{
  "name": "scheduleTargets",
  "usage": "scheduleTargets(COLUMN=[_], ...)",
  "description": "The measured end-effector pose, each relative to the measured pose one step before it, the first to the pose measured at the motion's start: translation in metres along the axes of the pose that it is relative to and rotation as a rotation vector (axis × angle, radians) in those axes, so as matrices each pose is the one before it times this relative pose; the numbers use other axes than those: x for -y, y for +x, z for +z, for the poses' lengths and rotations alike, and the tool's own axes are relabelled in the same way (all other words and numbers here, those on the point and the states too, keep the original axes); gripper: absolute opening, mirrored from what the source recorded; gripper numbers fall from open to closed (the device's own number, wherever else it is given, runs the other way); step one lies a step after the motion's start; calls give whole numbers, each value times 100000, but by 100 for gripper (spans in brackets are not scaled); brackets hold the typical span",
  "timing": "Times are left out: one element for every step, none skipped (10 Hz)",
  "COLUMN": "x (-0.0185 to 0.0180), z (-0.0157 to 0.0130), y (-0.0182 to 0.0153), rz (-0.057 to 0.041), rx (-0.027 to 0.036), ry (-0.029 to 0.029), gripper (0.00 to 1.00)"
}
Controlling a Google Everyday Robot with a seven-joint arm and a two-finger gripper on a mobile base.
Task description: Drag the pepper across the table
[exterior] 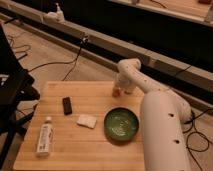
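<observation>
The pepper (116, 93) is a small orange-red item on the light wooden table (75, 150), near its far edge and right of the middle. My gripper (118, 89) reaches down from the white arm and sits right on top of the pepper, hiding most of it. The arm's large white forearm (162, 130) fills the lower right and covers the table's right side.
A green bowl (121, 124) stands just in front of the pepper. A black rectangular block (67, 105), a white sponge (86, 120) and a lying white bottle (45, 137) are on the left half. Black cables run across the floor behind the table.
</observation>
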Motion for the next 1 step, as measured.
scheduleTargets(x=[-829], z=[-346], y=[240], rz=[-916], rx=[-289], ry=[-2062], gripper=[5])
